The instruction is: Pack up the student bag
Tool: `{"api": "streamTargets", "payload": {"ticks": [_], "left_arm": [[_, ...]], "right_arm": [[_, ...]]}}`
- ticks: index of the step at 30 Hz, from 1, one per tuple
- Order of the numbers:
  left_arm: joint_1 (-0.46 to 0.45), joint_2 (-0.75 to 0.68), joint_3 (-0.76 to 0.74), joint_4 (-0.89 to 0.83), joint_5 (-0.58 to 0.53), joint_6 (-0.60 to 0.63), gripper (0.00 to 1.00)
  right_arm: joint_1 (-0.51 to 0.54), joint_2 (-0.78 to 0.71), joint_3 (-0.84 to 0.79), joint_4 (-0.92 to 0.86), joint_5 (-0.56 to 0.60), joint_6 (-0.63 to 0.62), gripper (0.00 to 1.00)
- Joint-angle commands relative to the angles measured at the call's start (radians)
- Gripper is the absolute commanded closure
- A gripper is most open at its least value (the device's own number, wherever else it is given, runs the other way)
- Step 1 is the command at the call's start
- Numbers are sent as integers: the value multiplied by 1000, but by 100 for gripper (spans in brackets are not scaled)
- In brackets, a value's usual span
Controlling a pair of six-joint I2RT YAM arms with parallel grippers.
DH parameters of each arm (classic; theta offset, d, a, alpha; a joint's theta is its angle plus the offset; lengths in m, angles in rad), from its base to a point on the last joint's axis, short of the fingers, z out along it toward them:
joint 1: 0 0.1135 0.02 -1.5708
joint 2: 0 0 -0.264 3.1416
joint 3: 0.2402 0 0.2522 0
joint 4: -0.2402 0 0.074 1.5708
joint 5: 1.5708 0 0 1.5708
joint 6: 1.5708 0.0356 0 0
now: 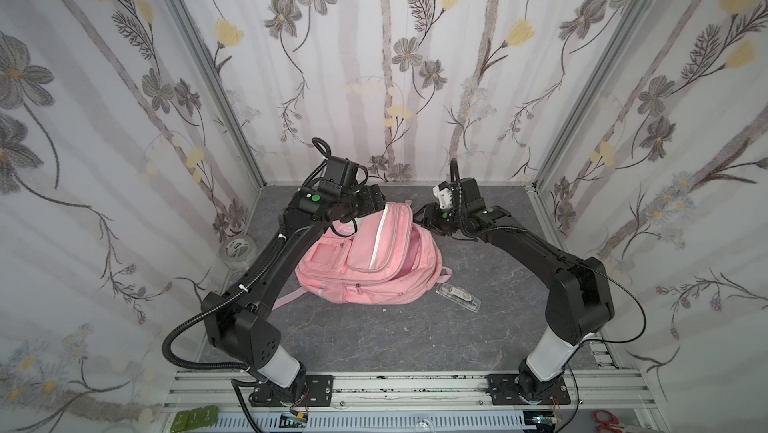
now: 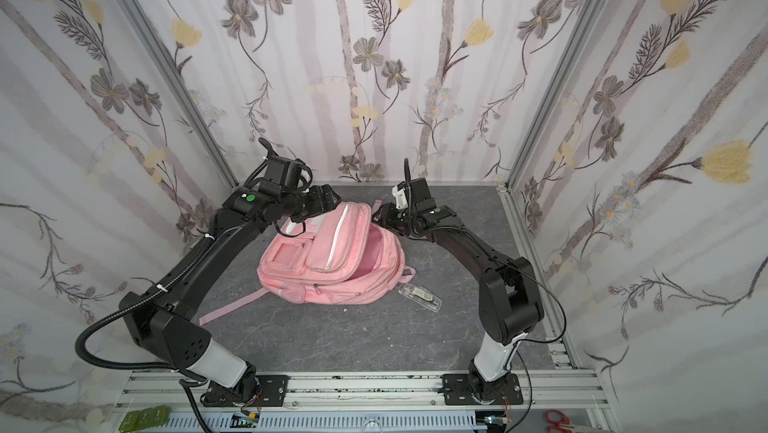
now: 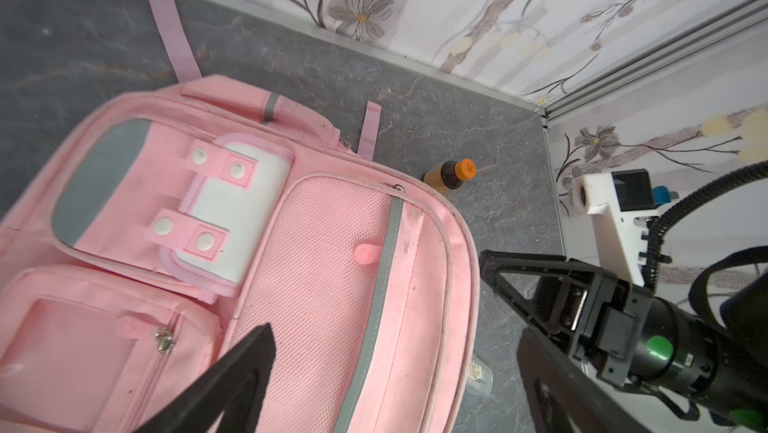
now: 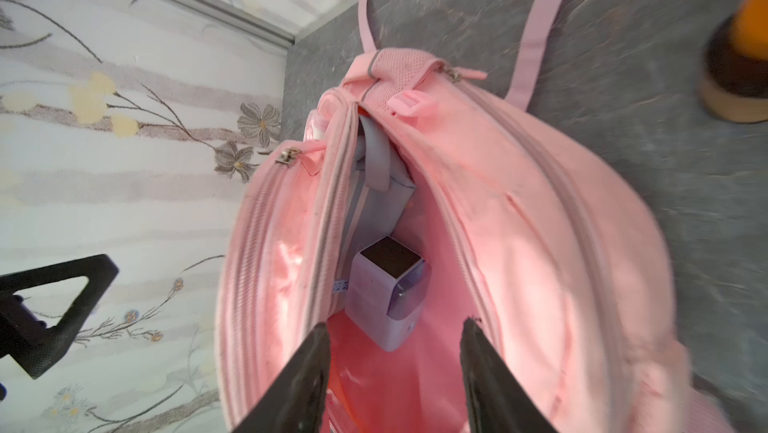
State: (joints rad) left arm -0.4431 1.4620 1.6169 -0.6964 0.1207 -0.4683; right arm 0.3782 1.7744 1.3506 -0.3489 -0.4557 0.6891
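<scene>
Student bag (image 1: 361,260) lies mid desk (image 1: 374,339) toward the far edge, main compartment unzipped, pale box (image 4: 386,289) and grey pouch (image 4: 374,177) inside. Right pincer (image 4: 395,325) released over the opening; left pincer (image 3: 395,333) released above front pockets.

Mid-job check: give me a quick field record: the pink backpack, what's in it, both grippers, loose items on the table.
Bag: large pink fabric backpack, lying on grey table, main compartment unzipped, gaping
Inside: pale lilac box with dark end face; grey-blue fabric pouch next to it
Left gripper: open, empty, by the bag's raised front panel
Right gripper: open, empty, at the compartment mouth
Loose: brown bottle with orange cap beyond the bag; clear plastic case beside the bag; tape roll near left wall
</scene>
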Motion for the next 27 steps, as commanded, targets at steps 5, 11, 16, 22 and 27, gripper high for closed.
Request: {"api": "streamTargets", "payload": {"ticks": [5,11,16,22,27], "left_arm": [[14,-308,-274,139,-85,520,7],[12,-592,-633,155,14,1030,28],[14,-759,-816,167,12,1058,34],[18,-799,-839,167,12,1058,34],[17,-769,-865,167,12,1058,34]], "right_arm": [[-23,-243,-86,-186,91,-236,44],[278,-333,-90,-167,220,-423,41],[615,-458,-219,16,569,-502,48],[853,-349,-182,26,820,-243,67],[910,-147,-109,4,800,-202,50]]}}
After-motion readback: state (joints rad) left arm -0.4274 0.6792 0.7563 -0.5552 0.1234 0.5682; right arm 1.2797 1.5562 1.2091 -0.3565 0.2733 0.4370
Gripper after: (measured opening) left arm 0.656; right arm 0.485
